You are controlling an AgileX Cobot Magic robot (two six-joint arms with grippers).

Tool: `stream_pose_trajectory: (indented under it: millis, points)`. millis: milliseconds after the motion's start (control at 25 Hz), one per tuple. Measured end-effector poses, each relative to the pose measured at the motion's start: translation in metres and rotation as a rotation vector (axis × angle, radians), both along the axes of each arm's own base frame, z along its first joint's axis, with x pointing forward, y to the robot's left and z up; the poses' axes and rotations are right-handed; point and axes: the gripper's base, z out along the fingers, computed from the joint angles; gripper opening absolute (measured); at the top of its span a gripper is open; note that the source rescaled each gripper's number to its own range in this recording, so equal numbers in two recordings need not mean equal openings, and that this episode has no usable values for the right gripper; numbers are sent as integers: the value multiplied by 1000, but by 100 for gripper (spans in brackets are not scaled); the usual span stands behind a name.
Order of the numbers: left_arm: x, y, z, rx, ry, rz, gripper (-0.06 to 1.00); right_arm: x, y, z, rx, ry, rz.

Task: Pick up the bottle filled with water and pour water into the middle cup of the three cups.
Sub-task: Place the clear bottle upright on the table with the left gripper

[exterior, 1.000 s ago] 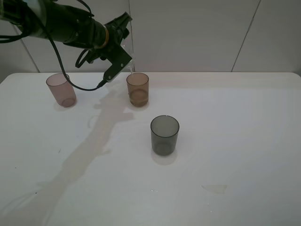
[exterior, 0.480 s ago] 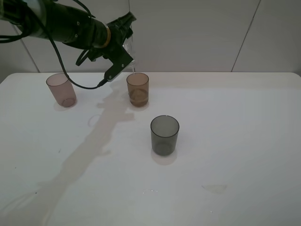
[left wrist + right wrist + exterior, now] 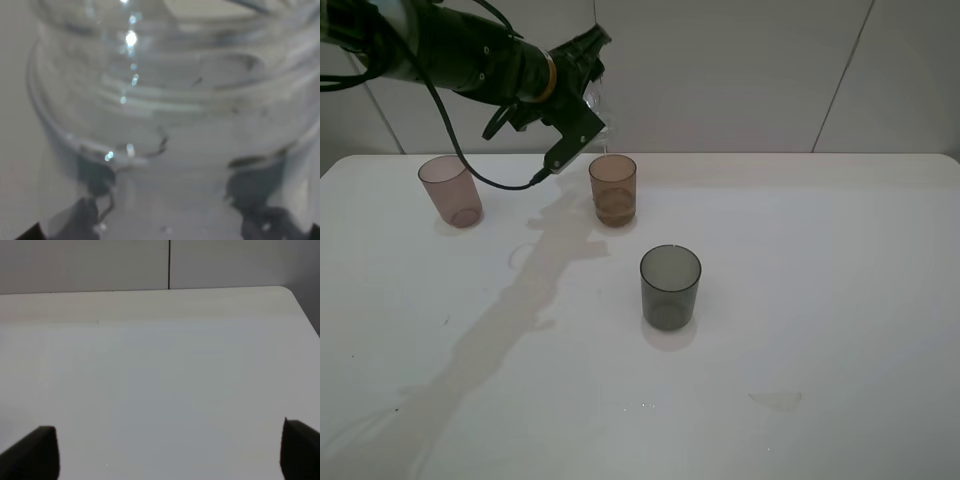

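My left gripper (image 3: pixel 586 88) is shut on the clear bottle (image 3: pixel 597 103) and holds it tilted in the air, just above and behind the amber-orange middle cup (image 3: pixel 613 189). The cup holds a little water. In the left wrist view the bottle (image 3: pixel 165 100) fills the frame, with dark fingers (image 3: pixel 95 182) on either side. The pinkish-brown cup (image 3: pixel 451 190) stands at the far left. The dark grey cup (image 3: pixel 670 287) stands nearer the front. My right gripper (image 3: pixel 167 460) is open over bare table; it is out of the exterior view.
A black cable (image 3: pixel 480 172) hangs from the left arm between the pinkish-brown and amber cups. A small wet patch (image 3: pixel 776 400) lies on the white table (image 3: pixel 840 260) at the front right. A wall stands right behind the table.
The left gripper has hardly moved, keeping the bottle's mouth at the amber cup's rim. The cups have not moved.
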Motion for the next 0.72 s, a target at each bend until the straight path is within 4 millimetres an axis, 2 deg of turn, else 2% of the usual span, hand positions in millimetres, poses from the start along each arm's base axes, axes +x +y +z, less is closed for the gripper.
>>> stream_pose_trajectory:
  millis: [280, 600, 720]
  points:
    - [-3, -3, 8, -252, 99, 110, 3, 0, 0, 0, 0, 0, 0]
    - [-10, -2, 36, -937, 353, 515, 3, 0, 0, 0, 0, 0, 0]
    - [-20, 2, 40, -1106, 439, 624, 3, 0, 0, 0, 0, 0, 0]
